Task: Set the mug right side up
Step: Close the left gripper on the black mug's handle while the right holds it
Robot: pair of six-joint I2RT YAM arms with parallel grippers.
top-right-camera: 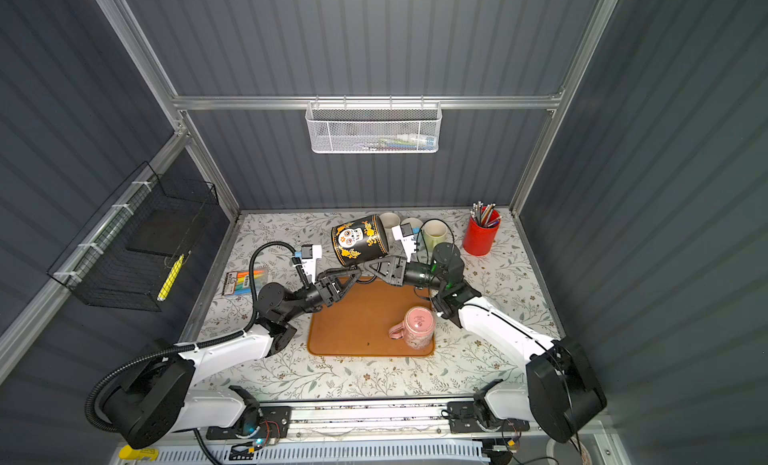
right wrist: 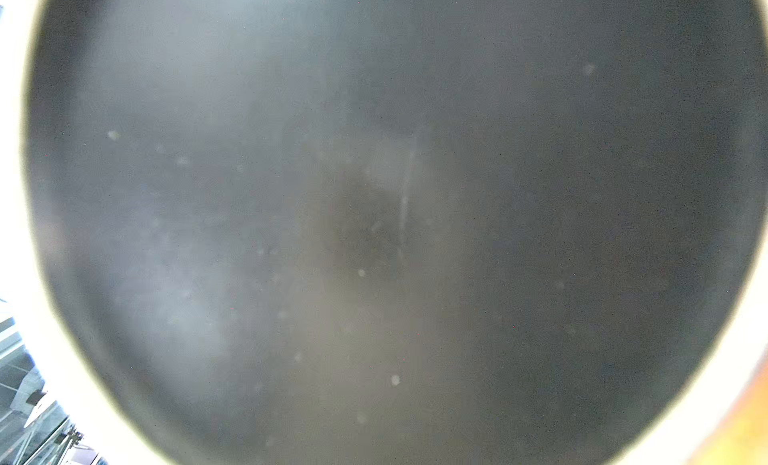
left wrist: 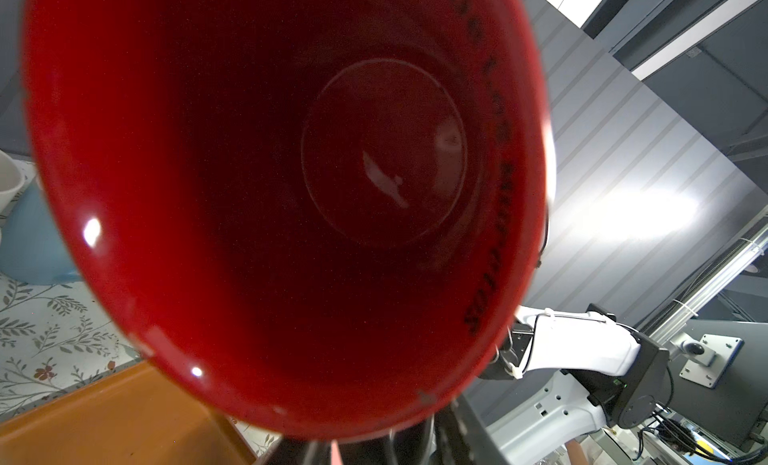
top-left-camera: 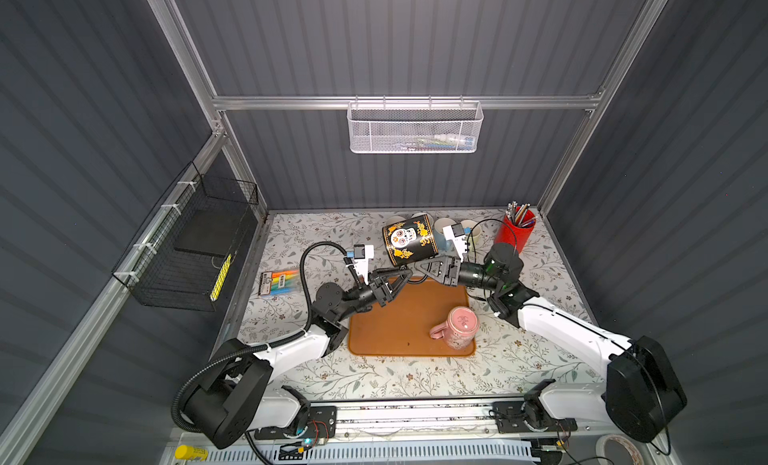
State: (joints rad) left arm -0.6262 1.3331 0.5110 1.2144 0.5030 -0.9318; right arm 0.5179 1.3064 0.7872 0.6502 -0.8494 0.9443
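Now mug (top-left-camera: 409, 240) sideways, mouth twd left claw (top-left-camera: 405, 272) (axis L-R)

This is looking like a robot lab cell: an aluminium frame (top-left-camera: 291, 102) is holding grey panels (top-left-camera: 374, 39) around a table (top-left-camera: 415, 380), two arms (top-left-camera: 561, 328) are sitting on a rail (top-left-camera: 415, 413), and a mesh basket (top-left-camera: 413, 130) is hanging on the back bar.
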